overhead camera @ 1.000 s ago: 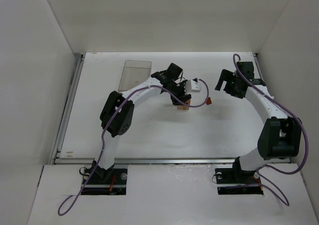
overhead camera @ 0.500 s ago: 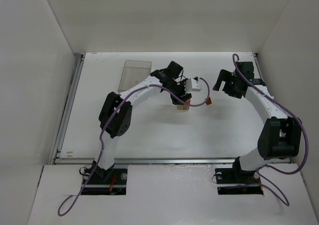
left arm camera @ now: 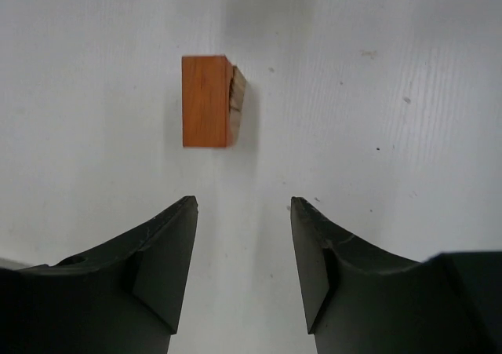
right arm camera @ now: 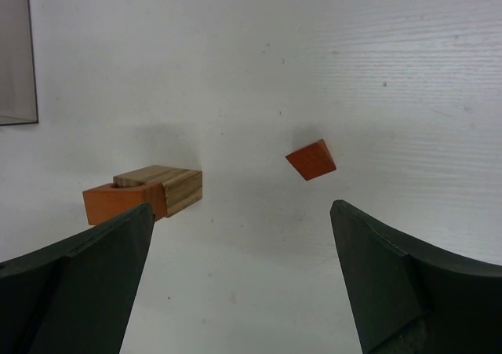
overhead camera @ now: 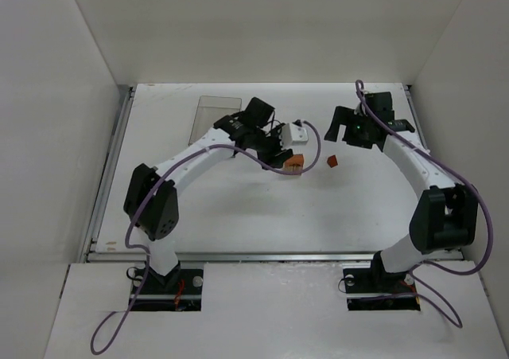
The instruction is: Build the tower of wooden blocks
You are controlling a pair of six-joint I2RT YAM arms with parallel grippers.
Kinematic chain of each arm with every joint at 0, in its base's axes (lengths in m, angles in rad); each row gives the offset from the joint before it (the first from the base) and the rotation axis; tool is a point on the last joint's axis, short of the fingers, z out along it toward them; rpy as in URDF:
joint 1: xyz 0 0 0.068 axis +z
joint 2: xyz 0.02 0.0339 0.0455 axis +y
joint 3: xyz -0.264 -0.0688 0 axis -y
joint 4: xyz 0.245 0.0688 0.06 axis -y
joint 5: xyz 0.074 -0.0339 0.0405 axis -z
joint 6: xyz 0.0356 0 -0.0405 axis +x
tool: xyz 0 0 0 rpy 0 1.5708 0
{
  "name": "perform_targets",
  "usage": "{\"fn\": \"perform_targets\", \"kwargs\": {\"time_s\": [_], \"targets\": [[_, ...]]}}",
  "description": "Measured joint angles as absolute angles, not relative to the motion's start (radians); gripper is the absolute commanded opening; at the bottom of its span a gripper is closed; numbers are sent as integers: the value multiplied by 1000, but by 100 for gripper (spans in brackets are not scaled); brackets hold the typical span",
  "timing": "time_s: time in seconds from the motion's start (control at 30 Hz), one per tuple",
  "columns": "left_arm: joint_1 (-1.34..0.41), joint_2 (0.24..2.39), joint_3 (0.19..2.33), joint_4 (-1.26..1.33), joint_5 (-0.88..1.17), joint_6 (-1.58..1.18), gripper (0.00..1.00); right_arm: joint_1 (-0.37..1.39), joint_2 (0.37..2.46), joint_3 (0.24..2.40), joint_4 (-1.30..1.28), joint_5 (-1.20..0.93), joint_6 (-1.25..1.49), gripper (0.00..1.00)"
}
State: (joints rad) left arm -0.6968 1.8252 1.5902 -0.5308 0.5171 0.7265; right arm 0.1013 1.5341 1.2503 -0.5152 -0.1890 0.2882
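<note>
My left end effector stands partly open and empty. The wood block tower, orange piece against tan, lies on the worktop just ahead of its tips. My right end effector is spread wide and holds nothing, with a loose orange wedge ahead of it.

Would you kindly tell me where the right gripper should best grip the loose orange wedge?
Probably from above, the right gripper closing on the flat opposite sides of the orange wedge, not its slope; it lies alone, apart from the joined blocks, leaving room.
</note>
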Motion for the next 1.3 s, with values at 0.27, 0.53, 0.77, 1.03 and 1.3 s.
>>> {"fn": "perform_targets", "kwargs": {"time_s": [0.27, 0.53, 0.77, 1.03, 1.3], "targets": [[-664, 1690, 1360, -408, 400, 502, 46, 155, 1630, 1251, -509, -202, 294, 100], [-665, 1818, 1356, -310, 283, 307, 45, 198, 1658, 1235, -488, -197, 321, 100], [-665, 1876, 1394, -244, 253, 226, 45, 199, 1658, 1193, -473, -191, 346, 100], [-665, 1909, 1419, -205, 222, 184, 45, 209, 1663, 1180, -458, -191, 361, 100], [-665, 1935, 1453, -194, 207, 171, 45, 223, 1663, 1174, -458, -187, 371, 100]]}}
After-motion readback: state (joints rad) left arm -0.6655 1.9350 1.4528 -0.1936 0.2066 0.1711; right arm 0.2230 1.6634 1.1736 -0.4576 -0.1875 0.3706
